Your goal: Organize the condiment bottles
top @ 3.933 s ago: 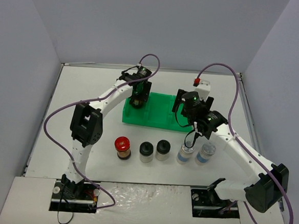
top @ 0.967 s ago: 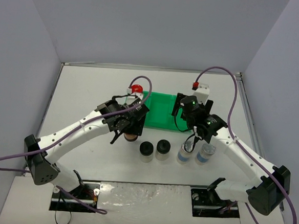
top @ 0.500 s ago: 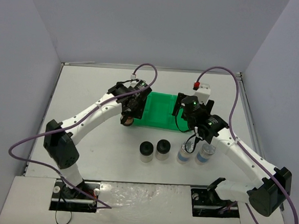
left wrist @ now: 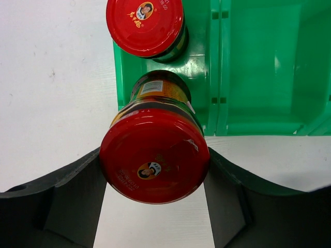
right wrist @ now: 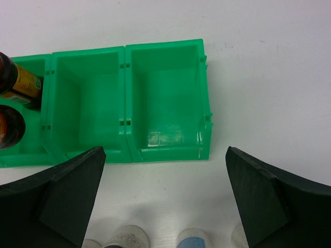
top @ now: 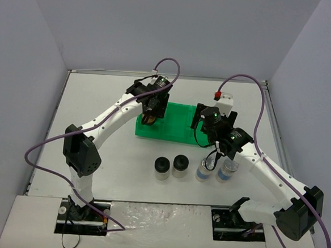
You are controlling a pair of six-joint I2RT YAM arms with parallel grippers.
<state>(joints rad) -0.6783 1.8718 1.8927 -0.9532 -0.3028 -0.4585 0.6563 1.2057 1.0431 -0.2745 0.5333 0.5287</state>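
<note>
**Red-capped jar clamped at the tray's left bin, 4 jars lined up in front**

Nearest the arm bases, 4 small round jars stand in a row on the smooth white table (top: 97,125). On the left are 2 black-capped jars (top: 162,164) with pale contents, standing close together. To their right are 2 silver-capped jars (top: 205,171), clear with blue labels.

The right gripper (right wrist: 166,196) hangs over the tray's right bin. Its 2 dark matte fingers are spread wide with nothing between them. From above, this arm covers part of the silver-capped pair.

Beyond the row lies a green tray (top: 176,127) of glossy moulded plastic, made of 3 rectangular bins side by side.

The left gripper (left wrist: 154,161) reaches down at the left bin, its fingers clamped on either side of a red-capped jar (left wrist: 154,144). This jar has a shiny round lid with a small portrait logo, dark brownish contents and a yellow label. Its base is at the near end of the left bin, but I cannot tell whether it rests on the floor.

Just beyond it, at the far end of the same bin, a second red-capped jar (left wrist: 145,23) stands upright. From above, the left gripper and wrist hide most of that bin.
</note>
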